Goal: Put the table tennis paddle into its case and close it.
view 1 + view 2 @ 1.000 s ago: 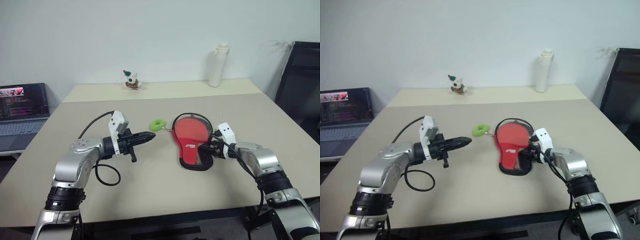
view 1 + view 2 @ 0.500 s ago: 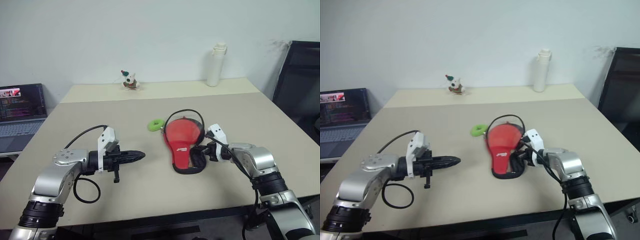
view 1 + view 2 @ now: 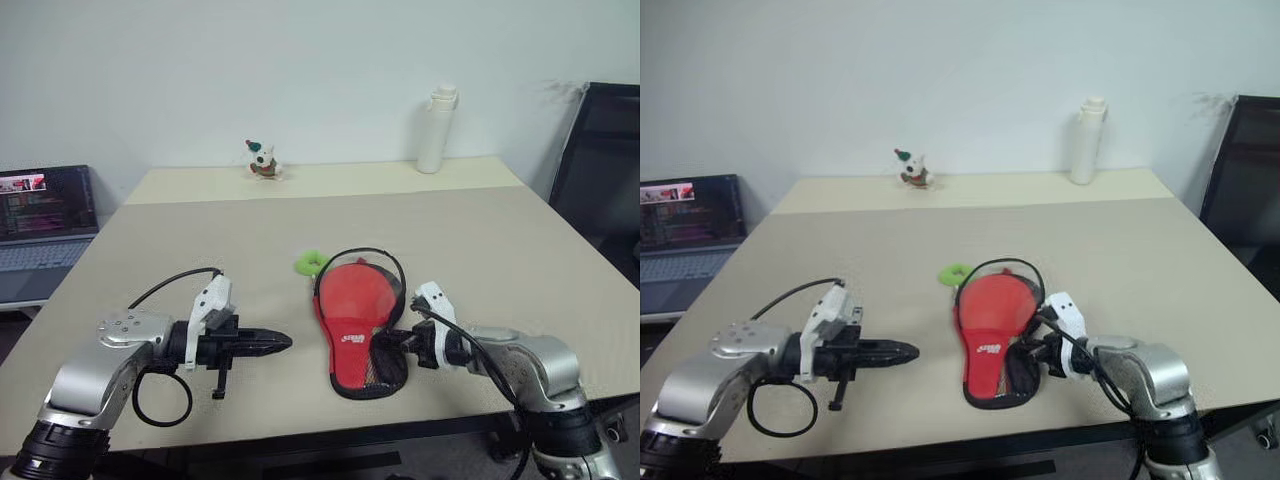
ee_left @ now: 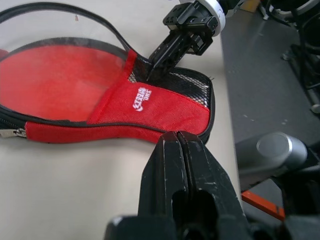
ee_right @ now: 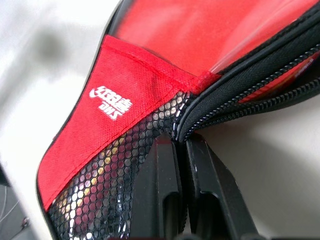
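Observation:
The case (image 3: 352,322) lies flat on the table's middle, red side up, with its white logo and black mesh pocket toward me. Its zip is open and one black edge stands up in a loop (image 3: 362,254). A red face inside the open round end (image 4: 60,80) seems to be the paddle; its handle is hidden. My right gripper (image 3: 386,346) is shut on the case's zip edge beside the mesh pocket (image 5: 125,165). My left gripper (image 3: 284,342) is shut and empty. It points at the case from a short way to its left.
A small green ring (image 3: 310,263) lies just behind the case. Along the table's far edge stand a white bottle (image 3: 435,130) and a small toy figure (image 3: 262,160). A laptop (image 3: 45,215) sits off to the left and a black chair (image 3: 600,160) to the right.
My right gripper has closed on the case's edge and dragged the case toward the front edge and a little left. My left arm has drawn back, still shut.

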`<control>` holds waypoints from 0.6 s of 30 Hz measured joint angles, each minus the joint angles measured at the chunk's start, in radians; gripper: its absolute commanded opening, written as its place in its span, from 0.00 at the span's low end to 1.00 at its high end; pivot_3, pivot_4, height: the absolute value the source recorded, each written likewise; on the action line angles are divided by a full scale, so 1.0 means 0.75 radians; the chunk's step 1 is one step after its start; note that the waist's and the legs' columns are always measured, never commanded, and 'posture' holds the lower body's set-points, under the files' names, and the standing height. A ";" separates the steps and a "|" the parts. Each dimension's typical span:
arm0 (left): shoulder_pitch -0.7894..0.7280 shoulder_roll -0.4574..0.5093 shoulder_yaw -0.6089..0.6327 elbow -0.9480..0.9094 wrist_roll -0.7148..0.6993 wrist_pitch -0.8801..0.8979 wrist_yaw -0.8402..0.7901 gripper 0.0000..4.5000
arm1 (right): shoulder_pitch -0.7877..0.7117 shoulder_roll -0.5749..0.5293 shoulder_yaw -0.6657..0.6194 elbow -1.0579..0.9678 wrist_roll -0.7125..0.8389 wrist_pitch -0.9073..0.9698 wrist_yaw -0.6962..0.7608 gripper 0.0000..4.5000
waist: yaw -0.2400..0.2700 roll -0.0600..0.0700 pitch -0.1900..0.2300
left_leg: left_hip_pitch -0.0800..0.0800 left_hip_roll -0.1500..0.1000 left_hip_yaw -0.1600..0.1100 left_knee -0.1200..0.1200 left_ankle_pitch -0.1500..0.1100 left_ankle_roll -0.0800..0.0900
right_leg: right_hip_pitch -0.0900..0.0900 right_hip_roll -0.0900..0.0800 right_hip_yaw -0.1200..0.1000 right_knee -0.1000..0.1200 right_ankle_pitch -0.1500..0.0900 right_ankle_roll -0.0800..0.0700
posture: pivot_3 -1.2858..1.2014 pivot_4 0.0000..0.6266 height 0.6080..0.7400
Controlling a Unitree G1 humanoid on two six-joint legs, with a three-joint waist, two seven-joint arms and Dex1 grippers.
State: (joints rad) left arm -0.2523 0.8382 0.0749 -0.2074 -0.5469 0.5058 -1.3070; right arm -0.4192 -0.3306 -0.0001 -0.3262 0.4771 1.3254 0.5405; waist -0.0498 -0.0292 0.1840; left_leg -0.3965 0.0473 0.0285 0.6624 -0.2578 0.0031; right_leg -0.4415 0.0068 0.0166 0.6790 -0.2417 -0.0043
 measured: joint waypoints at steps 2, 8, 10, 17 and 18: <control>0.016 0.009 0.000 -0.022 -0.007 0.011 -0.016 0.00 | 0.019 0.002 -0.020 -0.046 0.025 0.046 -0.021 0.01 | 0.000 0.000 0.000 | 0.000 0.000 0.000 0.000 0.000 0.000 | 0.000 0.000 0.000 0.000 0.000 0.000 | 0.52 0.24 1.00; 0.020 0.030 -0.001 -0.032 -0.014 0.013 -0.038 0.00 | 0.039 -0.019 -0.030 -0.109 0.072 0.115 -0.035 0.01 | 0.000 0.000 0.000 | 0.000 0.000 0.000 0.000 0.000 0.000 | 0.000 0.000 0.000 0.000 0.000 0.000 | 0.52 0.24 1.00; 0.020 0.030 -0.001 -0.032 -0.014 0.013 -0.043 0.00 | 0.040 -0.035 -0.029 -0.109 0.075 0.113 -0.036 0.01 | 0.000 0.000 0.000 | 0.000 -0.001 0.001 0.000 0.000 0.000 | 0.000 0.000 0.000 0.000 0.000 0.000 | 0.52 0.24 1.00; 0.025 0.030 -0.001 -0.032 -0.014 0.010 -0.044 0.00 | 0.051 -0.079 -0.022 -0.108 0.077 0.093 -0.035 0.01 | 0.001 0.000 0.000 | 0.000 -0.001 0.001 0.000 0.000 0.000 | 0.000 0.000 -0.001 -0.001 0.000 0.000 | 0.52 0.24 1.00; 0.030 0.030 -0.001 -0.032 -0.013 0.009 -0.044 0.00 | 0.051 -0.081 -0.021 -0.105 0.077 0.087 -0.035 0.01 | 0.001 0.000 0.000 | 0.000 -0.001 0.001 0.000 0.000 0.000 | 0.000 0.000 0.000 -0.001 0.000 0.000 | 0.52 0.24 1.00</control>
State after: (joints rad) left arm -0.2300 0.8609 0.0744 -0.2312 -0.5564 0.5123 -1.3398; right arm -0.3811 -0.3912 -0.0160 -0.4052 0.5348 1.3903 0.5145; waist -0.0492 -0.0292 0.1840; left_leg -0.3969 0.0469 0.0290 0.6624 -0.2578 0.0031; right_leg -0.4414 0.0071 0.0162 0.6785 -0.2418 -0.0042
